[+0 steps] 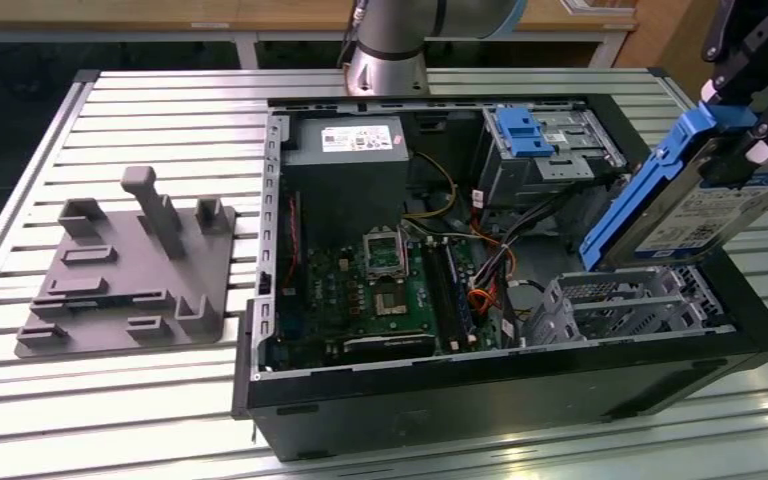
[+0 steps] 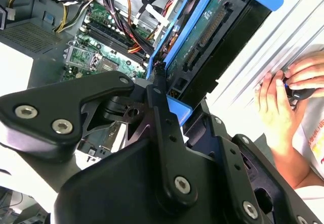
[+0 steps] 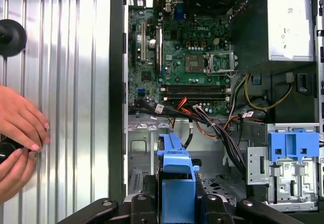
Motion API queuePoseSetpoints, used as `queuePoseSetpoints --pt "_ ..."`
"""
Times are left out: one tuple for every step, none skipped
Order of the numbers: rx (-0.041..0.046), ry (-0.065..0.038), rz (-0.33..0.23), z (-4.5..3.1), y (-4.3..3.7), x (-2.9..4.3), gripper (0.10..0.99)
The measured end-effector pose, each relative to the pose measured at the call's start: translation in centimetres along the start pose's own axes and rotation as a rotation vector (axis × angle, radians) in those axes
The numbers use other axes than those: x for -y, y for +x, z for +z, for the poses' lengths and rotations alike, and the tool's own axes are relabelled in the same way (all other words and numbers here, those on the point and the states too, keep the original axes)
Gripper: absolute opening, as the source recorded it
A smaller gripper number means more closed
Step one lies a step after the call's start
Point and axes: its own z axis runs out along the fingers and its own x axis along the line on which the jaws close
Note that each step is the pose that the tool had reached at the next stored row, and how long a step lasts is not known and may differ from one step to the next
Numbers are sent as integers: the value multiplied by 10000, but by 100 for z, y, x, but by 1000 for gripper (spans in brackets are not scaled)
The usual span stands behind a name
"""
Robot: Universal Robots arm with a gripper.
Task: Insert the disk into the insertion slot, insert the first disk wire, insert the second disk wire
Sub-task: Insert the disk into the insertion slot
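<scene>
Ribbed aluminium slats make up the table (image 1: 157, 100), bright and reflective, with wooden furniture along the wall behind it. On the table lies an open black computer case (image 1: 491, 380), a tower laid on its side with its interior facing up. Beside it, toward the exterior view's left, sits a matte grey fixture plate (image 1: 117, 290) with blocky upright posts and rectangular pockets.

Behind the case rises the arm's silver cylindrical base (image 1: 387, 50). Inside the case, a green motherboard (image 1: 384, 290) covers the floor, with a square metal processor socket at its middle. A grey box-shaped power supply (image 1: 357, 150) with a white sticker fills the far corner. Next to it stands a taller metal bay (image 1: 544, 150) capped by a blue plastic latch. Loose cables (image 1: 491, 270) in black, orange and yellow run between the board and the bays.

The insertion slot (image 1: 624, 305), a small perforated sheet-metal cage, sits in the near corner at the exterior view's right. The disk (image 1: 698, 200) hangs tilted in the air, with its lower end just above that cage; it is flat and silver-grey, with a white label and a bright blue carrier. The black gripper (image 1: 747, 125) has its jaws closed on the disk's upper end. In the first wrist view, a person's hands (image 3: 20, 127) rest on the slats beside the case, holding a small dark object.
</scene>
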Motion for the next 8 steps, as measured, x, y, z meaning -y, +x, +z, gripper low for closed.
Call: queuePoseSetpoints --pt "-1 -1 -9 1 0 0 365" --pt "0 -1 -17 3 0 0 365" --pt "0 -1 -20 3 0 0 365" --pt "-1 -2 -21 3 0 0 365" --pt "0 -2 -22 3 0 0 365" --pt "0 -2 -23 3 0 1 365" --pt "0 -2 -23 3 0 1 365" --pt "0 -2 -23 4 0 0 365"
